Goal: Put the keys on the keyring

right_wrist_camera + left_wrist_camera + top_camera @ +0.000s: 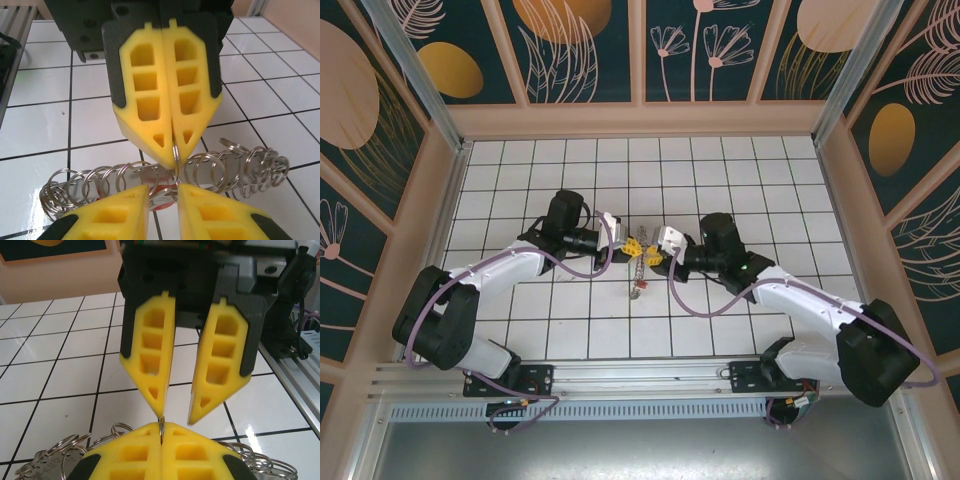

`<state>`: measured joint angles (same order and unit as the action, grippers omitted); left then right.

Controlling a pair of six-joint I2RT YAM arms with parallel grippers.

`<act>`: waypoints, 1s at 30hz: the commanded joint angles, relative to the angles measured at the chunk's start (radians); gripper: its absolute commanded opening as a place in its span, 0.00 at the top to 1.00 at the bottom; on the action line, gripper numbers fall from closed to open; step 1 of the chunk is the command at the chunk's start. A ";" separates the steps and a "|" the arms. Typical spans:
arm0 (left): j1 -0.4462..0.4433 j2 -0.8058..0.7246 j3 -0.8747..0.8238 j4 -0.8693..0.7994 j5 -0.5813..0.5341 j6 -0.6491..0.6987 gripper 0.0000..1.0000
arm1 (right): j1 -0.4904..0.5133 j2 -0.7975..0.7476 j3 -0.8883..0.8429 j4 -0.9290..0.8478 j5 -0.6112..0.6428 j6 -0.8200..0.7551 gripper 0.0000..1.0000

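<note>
At the table's [520, 170] middle, left gripper [172, 147] tight on keyring [230, 165], walls [640, 120] well apart.

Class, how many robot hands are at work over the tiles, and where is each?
2. The left hand, shut on the keyring, sits left of centre; the right hand, slightly open, faces it tip to tip. None seems hidden.

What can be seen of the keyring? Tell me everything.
The keyring is thin, shiny silvery metal: a long row of many small overlapping wire loops, like a coil. It lies across the white tiled table. Near its middle one loop stands upright, pinched in the shut tips of the left end effector. The right end effector sits open right beside that loop; contact cannot be told.
</note>
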<state>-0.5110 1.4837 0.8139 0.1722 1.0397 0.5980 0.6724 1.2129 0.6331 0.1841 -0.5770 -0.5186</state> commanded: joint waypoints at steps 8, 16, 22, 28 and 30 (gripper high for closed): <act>-0.003 -0.007 0.033 0.009 0.047 0.015 1.00 | 0.006 0.031 0.036 0.063 -0.008 -0.020 0.79; -0.002 0.005 0.047 -0.011 0.059 0.029 1.00 | 0.005 0.022 -0.003 0.158 -0.004 0.015 0.78; -0.003 0.006 0.052 -0.024 0.069 0.037 1.00 | 0.006 0.036 0.003 0.144 -0.010 0.015 0.84; -0.003 0.001 0.048 -0.022 0.060 0.036 1.00 | 0.006 0.040 0.015 0.066 0.028 -0.018 0.93; -0.003 0.001 0.048 -0.025 0.057 0.037 1.00 | 0.004 0.033 0.016 0.051 0.039 -0.030 0.93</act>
<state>-0.5087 1.4857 0.8387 0.1444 1.0382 0.6022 0.6724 1.2430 0.6388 0.2646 -0.5674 -0.5194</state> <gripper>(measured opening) 0.058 0.073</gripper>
